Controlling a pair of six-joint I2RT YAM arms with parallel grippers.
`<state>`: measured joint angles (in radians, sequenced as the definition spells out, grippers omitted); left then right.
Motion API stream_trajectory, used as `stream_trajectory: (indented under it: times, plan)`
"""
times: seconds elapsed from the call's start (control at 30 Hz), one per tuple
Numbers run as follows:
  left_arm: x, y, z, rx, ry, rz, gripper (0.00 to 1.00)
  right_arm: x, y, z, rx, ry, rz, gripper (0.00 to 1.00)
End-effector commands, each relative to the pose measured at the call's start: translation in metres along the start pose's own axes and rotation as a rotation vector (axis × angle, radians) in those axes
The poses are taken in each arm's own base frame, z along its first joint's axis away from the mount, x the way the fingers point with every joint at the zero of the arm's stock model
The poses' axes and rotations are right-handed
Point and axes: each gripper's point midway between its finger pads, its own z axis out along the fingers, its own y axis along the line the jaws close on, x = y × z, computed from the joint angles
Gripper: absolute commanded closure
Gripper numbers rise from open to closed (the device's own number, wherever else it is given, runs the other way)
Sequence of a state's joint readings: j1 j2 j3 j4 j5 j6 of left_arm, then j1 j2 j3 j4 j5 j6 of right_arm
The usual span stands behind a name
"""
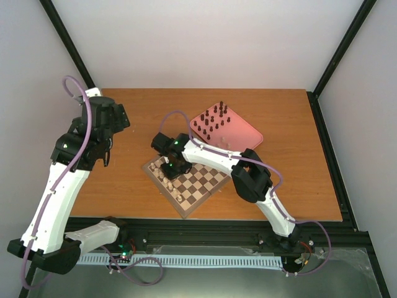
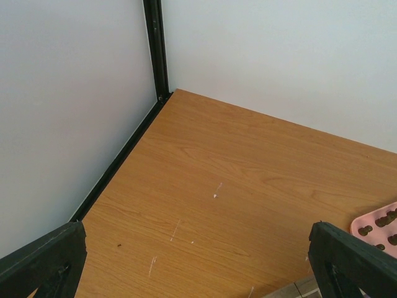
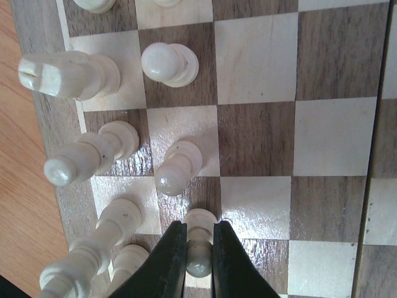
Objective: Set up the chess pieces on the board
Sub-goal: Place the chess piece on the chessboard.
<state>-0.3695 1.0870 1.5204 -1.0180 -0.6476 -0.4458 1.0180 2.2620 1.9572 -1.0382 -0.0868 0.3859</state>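
The board [image 1: 197, 186] lies angled at the table's middle, with several cream chess pieces [image 3: 68, 74] standing along its left edge. My right gripper [image 3: 200, 228] [image 1: 169, 166] is shut on a cream pawn [image 3: 200, 264], whose base meets a dark square beside another cream pawn [image 3: 177, 169]. Several dark chess pieces [image 1: 214, 121] stand in a pink tray [image 1: 245, 136] behind the board. My left gripper [image 2: 195, 230] [image 1: 104, 149] hangs open and empty, high over the table's left side, well away from the board.
Black frame posts [image 2: 155, 49] and white walls close in the table's back and left. The pink tray's corner [image 2: 378, 226] and a board corner [image 2: 304, 288] show at the left wrist view's lower right. My right arm [image 1: 248, 177] reaches across the board's right half.
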Motion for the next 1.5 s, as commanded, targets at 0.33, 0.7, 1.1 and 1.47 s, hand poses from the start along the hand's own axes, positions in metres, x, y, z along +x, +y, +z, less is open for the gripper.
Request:
stream_trajectory:
  times: [0.33,0.7,1.1,1.47]
  plan:
    - [-0.003,0.001,-0.002,-0.007,-0.018,0.004,0.00,-0.001,0.012,0.004,-0.013,0.014,-0.033,0.94]
    - [-0.002,0.002,-0.002,-0.009,-0.016,0.006,0.00,0.003,0.010,0.006,-0.004,0.029,-0.033,0.91]
    - [0.000,0.005,-0.004,-0.010,-0.016,0.000,0.00,0.004,0.011,0.001,0.004,0.019,-0.042,0.81]
    - [0.000,0.003,-0.002,-0.005,-0.012,-0.007,0.00,0.001,0.007,-0.015,0.035,-0.016,-0.045,0.76]
